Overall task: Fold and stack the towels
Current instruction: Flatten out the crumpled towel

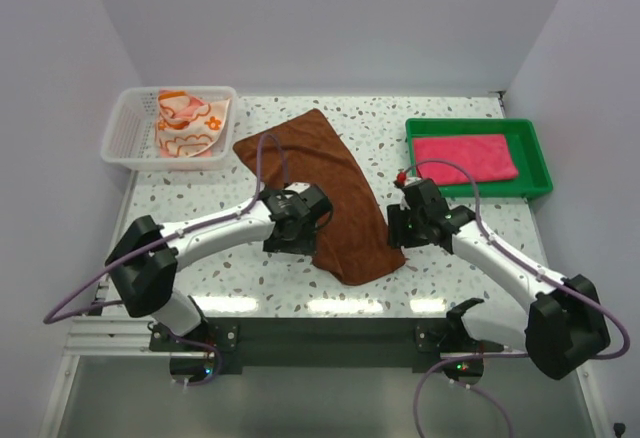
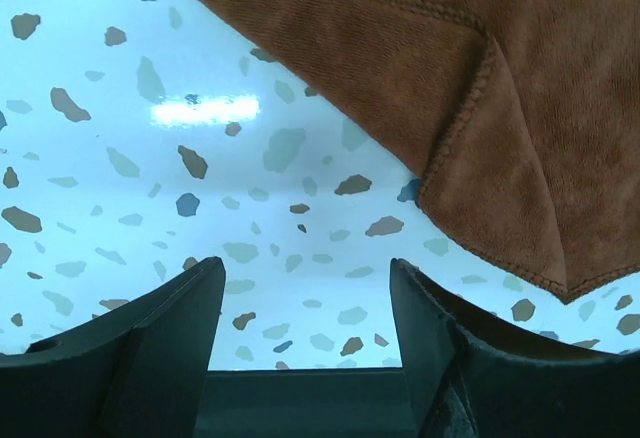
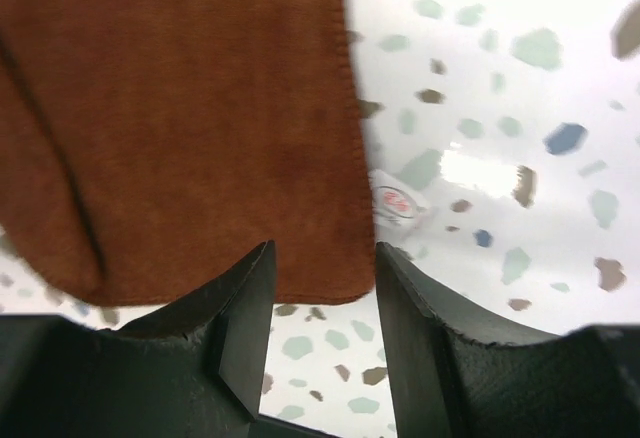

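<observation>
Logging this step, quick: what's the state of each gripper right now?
Left gripper: open, holding nothing, just short of the brown towel.
Right gripper: open, holding nothing, jaws at the same towel's edge.

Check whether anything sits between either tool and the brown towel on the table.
Nothing visible does. The left tool is open over bare table, with a folded corner of the brown towel just ahead. The right tool is open at the towel's opposite edge, beside a small white label.
</observation>
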You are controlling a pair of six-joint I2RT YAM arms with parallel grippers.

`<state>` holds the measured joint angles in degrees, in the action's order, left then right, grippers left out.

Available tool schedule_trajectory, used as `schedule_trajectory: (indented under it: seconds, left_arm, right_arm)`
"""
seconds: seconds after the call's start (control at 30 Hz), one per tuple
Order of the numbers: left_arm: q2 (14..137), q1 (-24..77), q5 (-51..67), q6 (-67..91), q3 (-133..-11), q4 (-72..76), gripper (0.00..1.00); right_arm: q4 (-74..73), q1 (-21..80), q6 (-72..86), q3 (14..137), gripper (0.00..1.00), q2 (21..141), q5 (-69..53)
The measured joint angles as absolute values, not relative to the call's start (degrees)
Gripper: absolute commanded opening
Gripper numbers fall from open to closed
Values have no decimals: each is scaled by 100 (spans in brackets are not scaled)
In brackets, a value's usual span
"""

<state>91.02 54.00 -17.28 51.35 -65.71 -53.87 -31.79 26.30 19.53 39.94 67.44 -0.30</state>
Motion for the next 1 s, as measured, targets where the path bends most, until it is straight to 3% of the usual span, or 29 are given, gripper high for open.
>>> schedule_trajectory:
  seconds: [0.2, 0.37, 0.63, 1.0]
  left_arm:
    - [8438, 4042, -1212, 4759, -5977, -4703, 81]
    - [8184, 2633, -1044, 4187, -5918, -4300, 90]
    - [7712, 884, -1122, 3295, -5295, -3667, 94]
    - [7002, 655, -1857, 2832, -4355, -3065, 94]
  right_arm:
    - [-2967, 3977, 1516, 4440, 48, 6864, -137]
    - [-2816, 5277, 974, 5336, 47, 7959, 121]
    - [-2967, 6412, 307, 6694, 41, 9673, 867]
    - [-3610, 7028, -235, 7439, 36, 10853, 1702]
